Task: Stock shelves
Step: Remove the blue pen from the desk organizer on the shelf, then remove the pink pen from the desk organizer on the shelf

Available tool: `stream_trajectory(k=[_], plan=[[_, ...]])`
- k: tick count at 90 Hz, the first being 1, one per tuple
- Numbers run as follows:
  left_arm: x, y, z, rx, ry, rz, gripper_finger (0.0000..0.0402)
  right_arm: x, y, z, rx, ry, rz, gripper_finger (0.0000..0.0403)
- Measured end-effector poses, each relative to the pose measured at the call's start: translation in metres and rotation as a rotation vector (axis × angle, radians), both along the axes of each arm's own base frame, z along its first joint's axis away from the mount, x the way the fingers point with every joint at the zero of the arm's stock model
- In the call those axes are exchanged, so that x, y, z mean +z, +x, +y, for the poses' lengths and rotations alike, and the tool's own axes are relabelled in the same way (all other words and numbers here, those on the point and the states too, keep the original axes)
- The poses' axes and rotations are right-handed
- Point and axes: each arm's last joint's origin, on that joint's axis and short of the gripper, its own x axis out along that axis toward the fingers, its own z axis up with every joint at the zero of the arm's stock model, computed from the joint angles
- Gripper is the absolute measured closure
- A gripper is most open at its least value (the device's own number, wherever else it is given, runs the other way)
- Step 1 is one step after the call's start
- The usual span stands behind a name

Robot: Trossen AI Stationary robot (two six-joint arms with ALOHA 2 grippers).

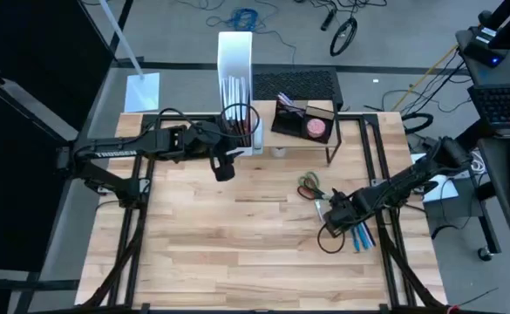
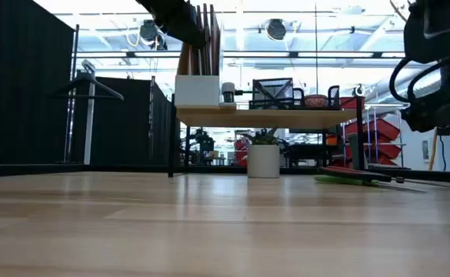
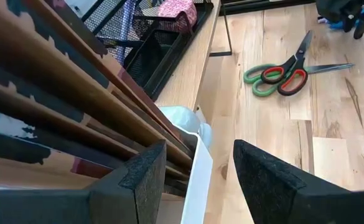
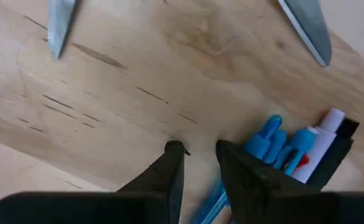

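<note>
left gripper (image 3: 197, 171) spread open at the white file box (image 1: 235, 61) on the light-wood riser (image 2: 267, 117) with thin black legs.

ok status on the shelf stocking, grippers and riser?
Left gripper open at the white file box on the riser. Right gripper nearly closed, empty, over the blue pens. Scissors loose on the table.

file box (image 1: 234, 52) on riser (image 1: 352, 135) left end; tray (image 1: 304, 119) right | scissors (image 1: 309, 186) in front
</note>
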Motion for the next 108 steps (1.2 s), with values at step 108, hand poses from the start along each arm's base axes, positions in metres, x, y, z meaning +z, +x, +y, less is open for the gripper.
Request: stream_trajectory(k=[108], plan=[[0.003, -0.012, 0.0, 0.034, 0.042, 0.049, 0.0226, 0.238, 0.09, -0.201, 0.502, -0.969, -0.802, 0.0238]])
